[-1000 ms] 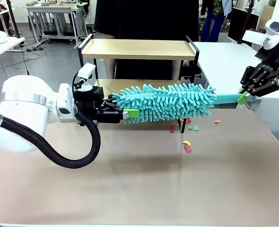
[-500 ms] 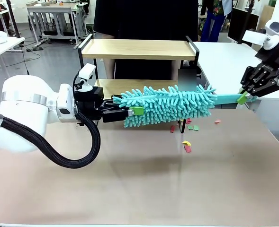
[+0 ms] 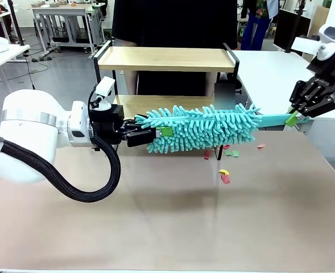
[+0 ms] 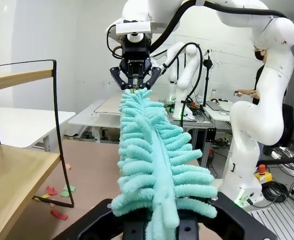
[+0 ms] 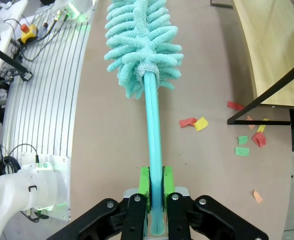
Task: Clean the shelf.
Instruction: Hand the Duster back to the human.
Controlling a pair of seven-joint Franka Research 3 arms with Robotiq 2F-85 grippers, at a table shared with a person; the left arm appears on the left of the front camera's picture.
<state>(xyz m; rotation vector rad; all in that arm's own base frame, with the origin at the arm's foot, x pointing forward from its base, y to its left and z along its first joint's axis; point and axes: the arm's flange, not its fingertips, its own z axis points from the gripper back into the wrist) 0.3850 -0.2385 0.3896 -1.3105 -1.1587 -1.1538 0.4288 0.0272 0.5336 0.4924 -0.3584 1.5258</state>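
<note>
A teal fluffy duster (image 3: 204, 126) hangs level above the brown table, in front of the shelf's lower board (image 3: 134, 102). My left gripper (image 3: 162, 133) is shut on the duster's fluffy end (image 4: 154, 165). My right gripper (image 3: 295, 118) is shut on the flat teal handle (image 5: 154, 140), its green pads (image 5: 144, 182) pressed on both sides. The shelf (image 3: 167, 58) is a two-tier wooden rack in a black frame at the table's far edge; its boards (image 4: 14, 172) look bare. Coloured paper scraps (image 3: 224, 175) lie on the table below the shelf's right leg (image 5: 194, 122).
A person in dark clothes (image 3: 173, 23) stands right behind the shelf. A white table (image 3: 269, 71) adjoins on the right. The near half of the brown table (image 3: 173, 227) is open surface. More scraps (image 4: 57, 192) lie by the shelf's foot.
My left gripper has closed, bunching the duster's fluffy end. The right gripper and the scraps have stayed in place.
</note>
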